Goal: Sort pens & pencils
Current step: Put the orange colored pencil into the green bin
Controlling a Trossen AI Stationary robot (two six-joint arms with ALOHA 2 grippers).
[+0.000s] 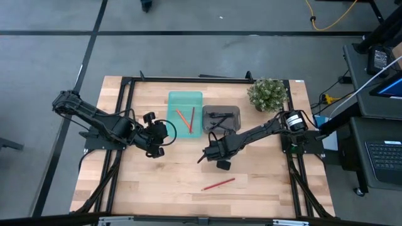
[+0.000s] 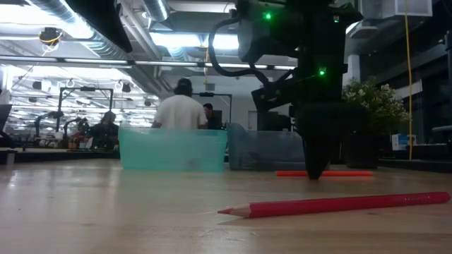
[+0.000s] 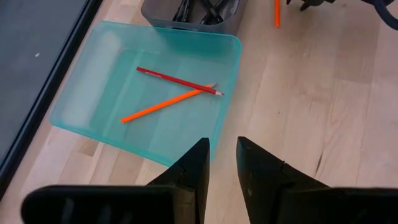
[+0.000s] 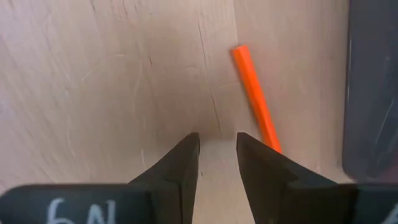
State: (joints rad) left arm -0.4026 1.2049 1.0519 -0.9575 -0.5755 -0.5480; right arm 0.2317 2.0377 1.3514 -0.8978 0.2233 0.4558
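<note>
An orange pencil (image 4: 254, 93) lies flat on the table close by my right gripper (image 4: 217, 144), which is low over the table near the grey tray's front and open by a narrow gap with nothing in it. The pencil also shows in the low view (image 2: 332, 173). A red pencil (image 1: 218, 184) lies flat nearer the front edge. My left gripper (image 3: 222, 154) hovers at the teal tray's (image 1: 173, 100) front left corner, open by a narrow gap and empty. The teal tray holds a red pencil (image 3: 177, 81) and an orange one (image 3: 158, 106), crossed. The grey tray (image 1: 235, 112) holds black pens (image 1: 218, 118). My right gripper points down at the table, and the orange pencil's near part (image 4: 268, 134) runs out of sight behind one finger (image 4: 258, 168). I cannot tell whether that finger touches the pencil. Nothing lies between the two fingers.
A potted plant (image 1: 268, 94) stands at the far right of the table, beside the grey tray. Bare wood lies around the red pencil at the front. People show in the room beyond the table in the low view (image 2: 180, 109).
</note>
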